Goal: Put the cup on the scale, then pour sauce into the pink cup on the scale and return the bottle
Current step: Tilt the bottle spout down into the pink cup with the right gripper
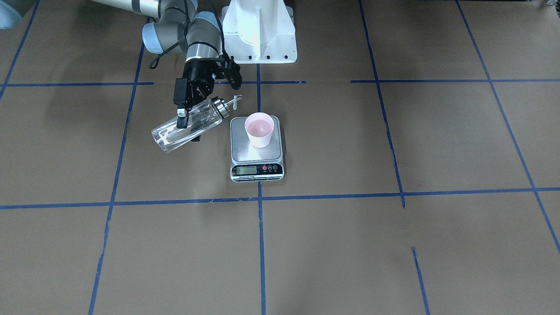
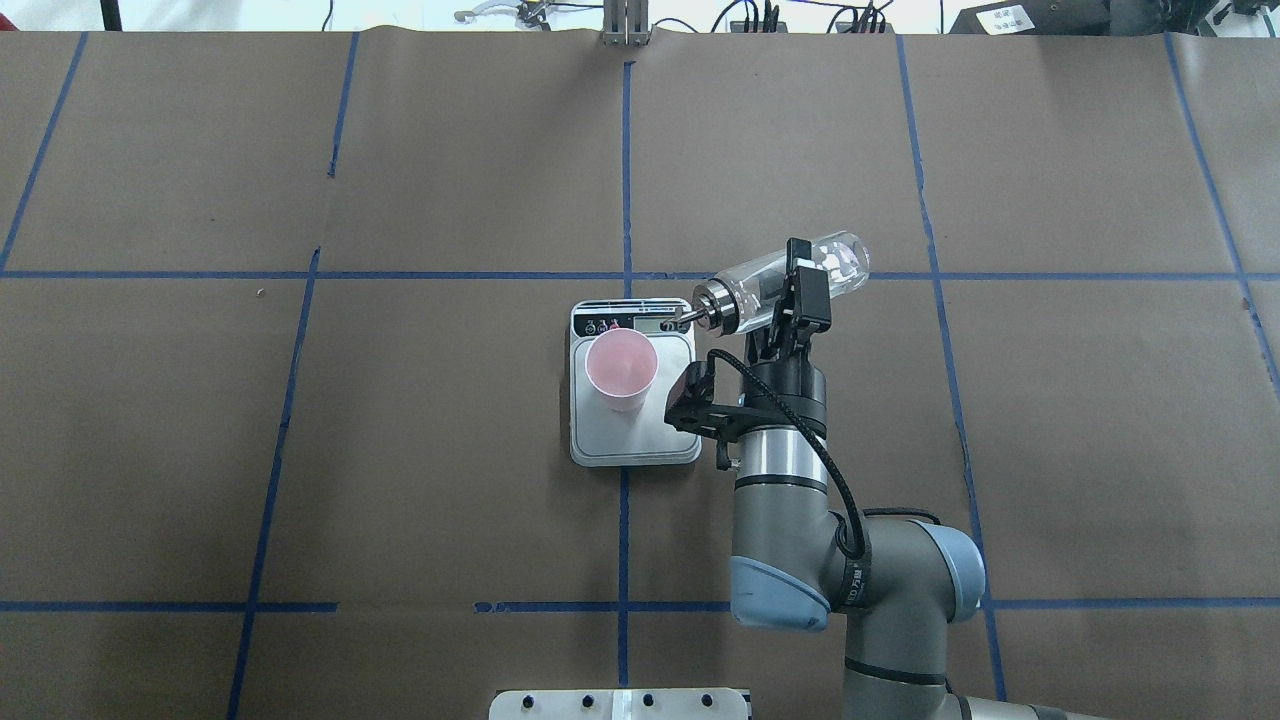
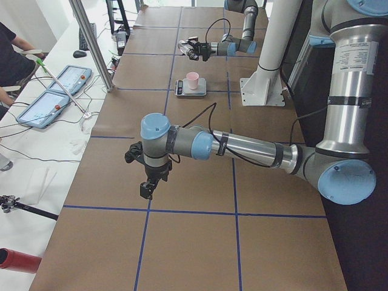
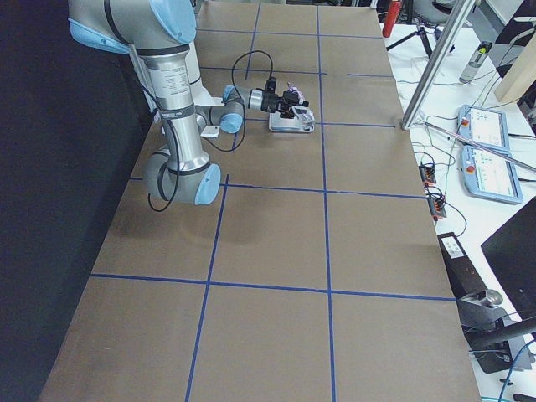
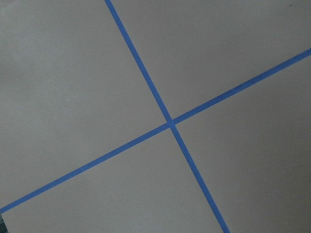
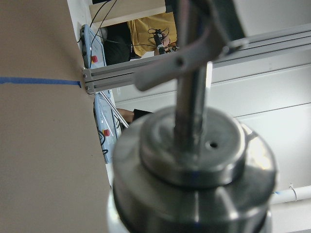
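The pink cup (image 1: 259, 130) (image 2: 621, 368) stands upright on the steel plate of the scale (image 1: 257, 153) (image 2: 640, 445), toward the display end. My right gripper (image 1: 189, 124) (image 2: 792, 295) is shut on the clear glass bottle (image 1: 175, 135) (image 2: 835, 258). The bottle is tilted almost flat above the table beside the scale. Its metal collar and spout (image 1: 236, 101) (image 6: 194, 174) point toward the scale, near its corner and short of the cup's rim. My left gripper (image 3: 148, 185) hangs far off over bare table, and it is open.
The white robot base (image 1: 258, 30) stands behind the scale. Blue tape lines (image 5: 170, 121) cross the brown table cover. A side table with tablets (image 3: 54, 97) and a seated person (image 3: 12, 54) lie beyond the table's far edge.
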